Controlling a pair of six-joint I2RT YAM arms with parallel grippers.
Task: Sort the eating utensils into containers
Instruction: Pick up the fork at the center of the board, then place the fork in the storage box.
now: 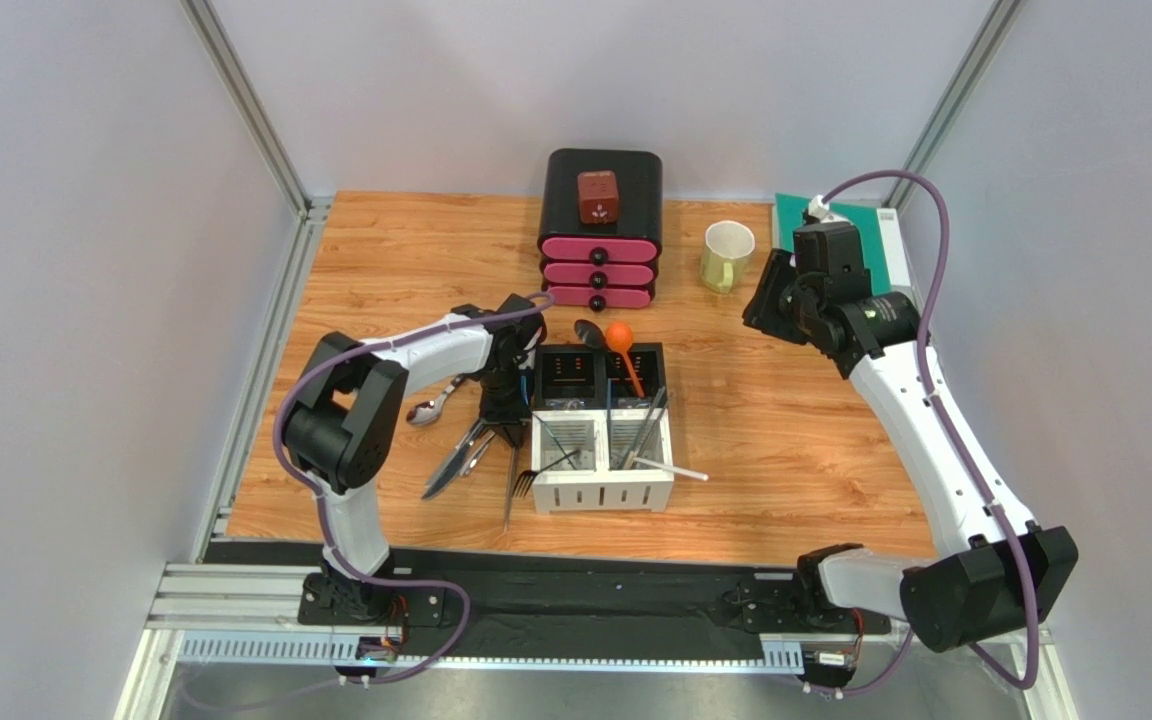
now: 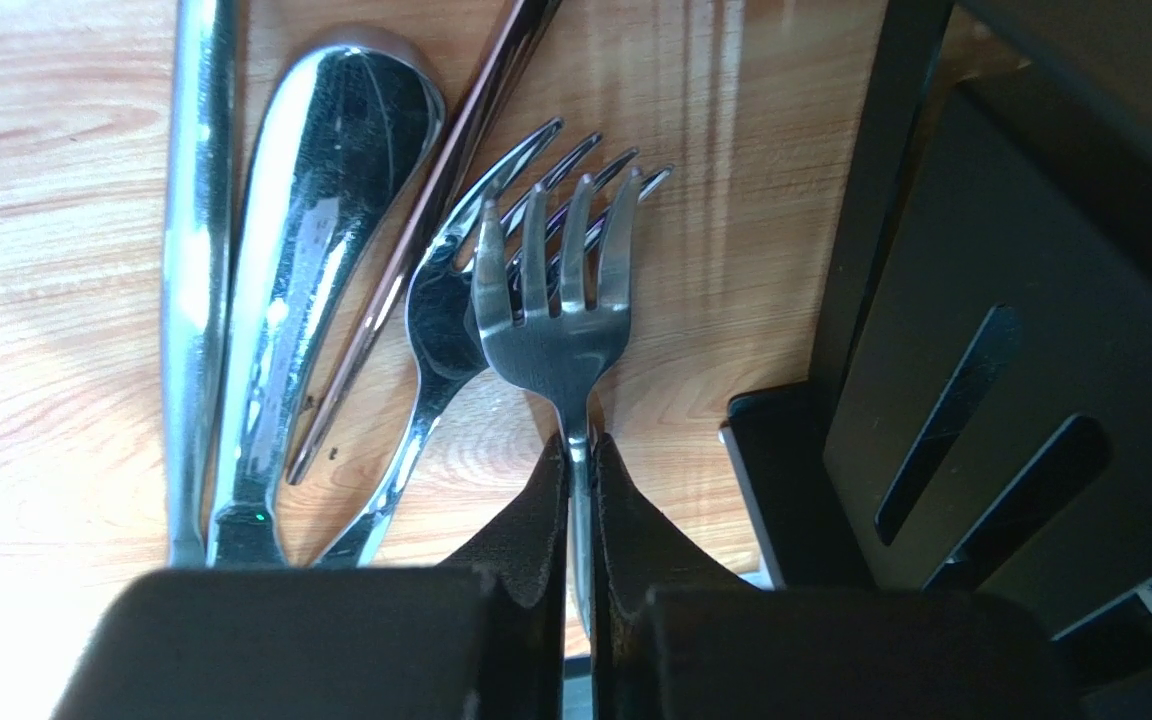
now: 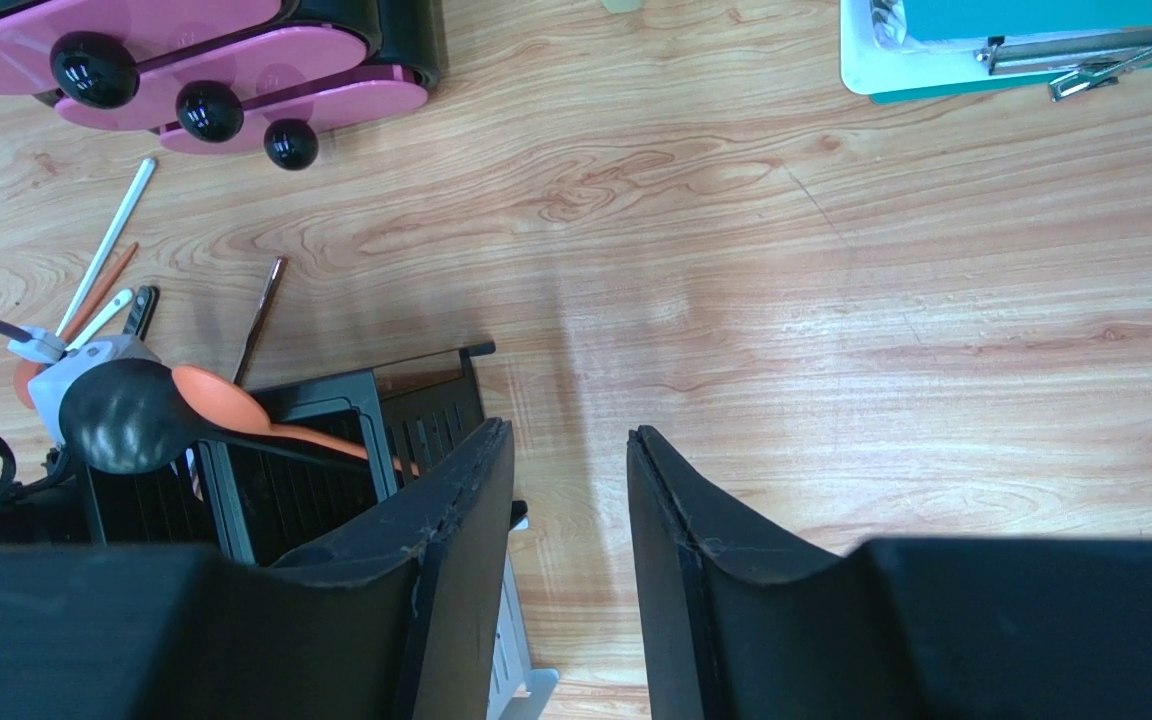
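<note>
- Left wrist view, item in hand: silver fork [image 2: 560,300], tines pointing away from the hand, its neck pinched between the closed jaws of the left gripper [image 2: 579,450]. Whether it has left the wood cannot be told.
- Directly beneath it: second fork [image 2: 444,308], its tines fanned out just beyond those of the held one.
- Outward from the hand, on the side away from the caddy: one thin dark chopstick [image 2: 417,225], a broad knife handle and a plain silver handle [image 2: 199,225]. All lie loose on the table [image 1: 808,435] and are unsorted.
- Close on the hand's other side: caddy [image 1: 602,492], with a black compartment wall filling that edge of the wrist view.
- Already filed, seen from the top external view: orange spoon [image 1: 621,342] and black spoon [image 1: 587,330] stand in the black compartments on the far side of the caddy from the arms. Silver pieces [image 1: 642,428] lean in the white cells nearer the bases.
- Right gripper [image 3: 567,450]: fingers apart, nothing between them, raised well clear of the caddy.
- Below and ahead of that hand, beyond the caddy: white sticks [image 3: 109,240] and another dark stick [image 3: 264,308] lie on the wood, not yet collected.
- Assessment: sorting is partly done. The pile beside the left hand and the strays behind the caddy remain, and an exact count is not readable.
</note>
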